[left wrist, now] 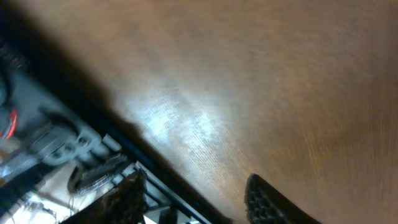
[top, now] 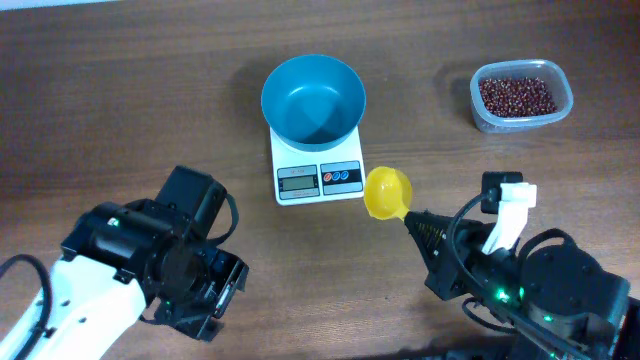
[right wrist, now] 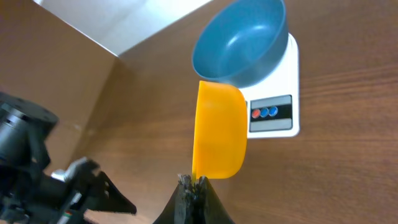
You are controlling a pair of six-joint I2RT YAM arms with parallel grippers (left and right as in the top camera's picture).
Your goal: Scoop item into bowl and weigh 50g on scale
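Observation:
The teal-blue bowl [top: 313, 97] stands empty on the white scale [top: 317, 177], and both show in the right wrist view, bowl [right wrist: 241, 43] and scale [right wrist: 273, 115]. The reddish-brown beans [top: 517, 95] lie in a clear tub [top: 521, 119] at the far right. My right gripper [top: 412, 222] is shut on the handle of a yellow scoop [top: 387, 192], held just right of the scale's front; the scoop [right wrist: 217, 130] looks empty and sits in the jaws [right wrist: 194, 183]. My left gripper [left wrist: 193, 199] is open over bare table at the near left, holding nothing.
The wooden table [top: 120, 90] spreads around the scale. The left arm's black body [top: 160, 255] sits at the near left, and the right arm's body [top: 540, 285] at the near right. A table edge shows in the left wrist view [left wrist: 155, 180].

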